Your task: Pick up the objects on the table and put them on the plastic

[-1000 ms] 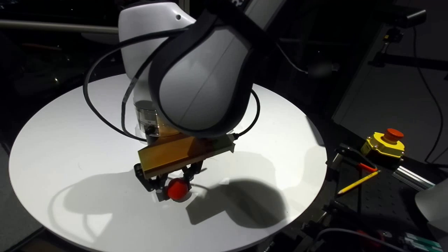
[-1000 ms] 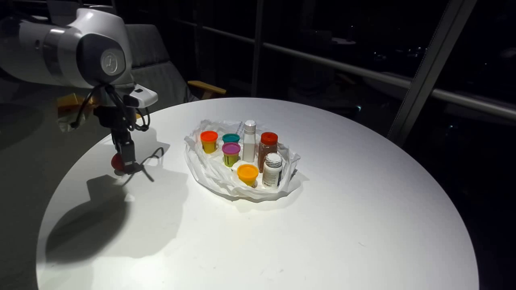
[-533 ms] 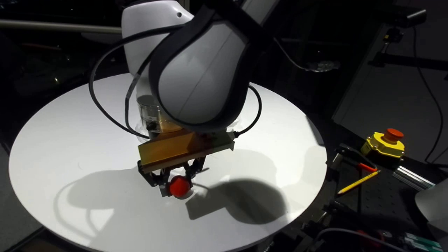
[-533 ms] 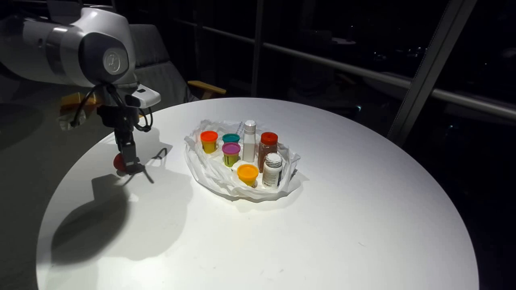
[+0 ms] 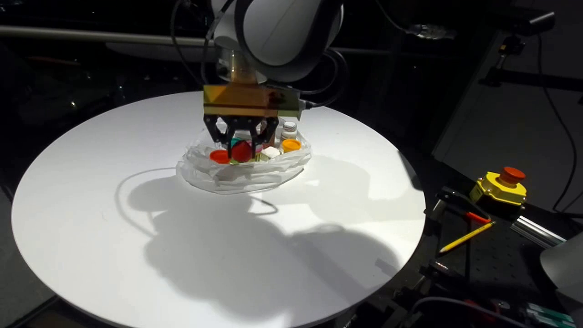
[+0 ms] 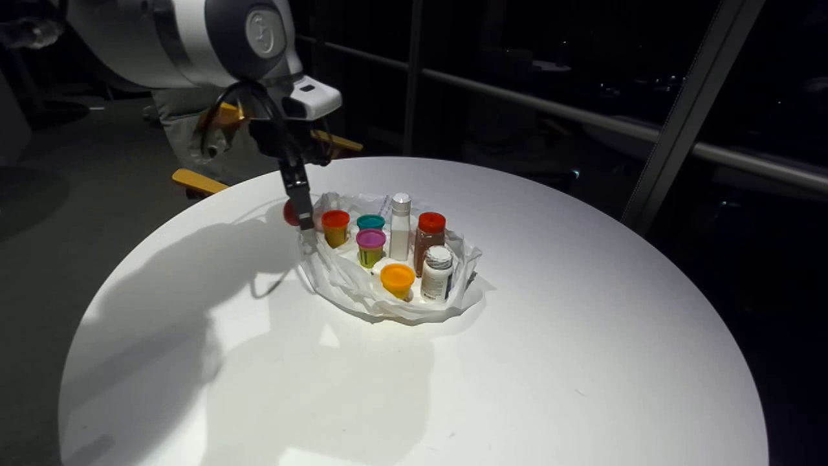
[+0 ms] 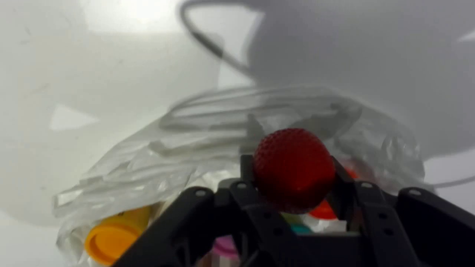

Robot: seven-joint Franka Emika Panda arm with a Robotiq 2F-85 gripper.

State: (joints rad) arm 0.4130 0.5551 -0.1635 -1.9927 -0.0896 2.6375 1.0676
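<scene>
My gripper point(image 5: 242, 154) is shut on a red textured ball point(image 7: 293, 168), with one finger on each side of it. The ball also shows in both exterior views point(image 5: 241, 151) point(image 6: 291, 212). It hangs in the air at the edge of the crumpled white plastic point(image 6: 336, 291), beside a tub with an orange-red lid point(image 6: 335, 231). In the wrist view the plastic point(image 7: 207, 129) lies below the ball. Also on the plastic are tubs with teal point(image 6: 370, 222), purple point(image 6: 371, 249) and orange point(image 6: 397, 278) lids. The fingers partly hide some tubs in the wrist view.
A tall white bottle point(image 6: 400, 236), a brown jar with a red lid point(image 6: 429, 243) and a white bottle point(image 6: 436, 279) stand on the plastic. A small white object point(image 5: 271, 153) lies among the tubs. The round white table point(image 5: 91, 218) carries the plastic.
The gripper has carried the red ball up and across from the bare table to the plastic's edge. The arm's shadow moved too. The things on the plastic have not visibly moved.
</scene>
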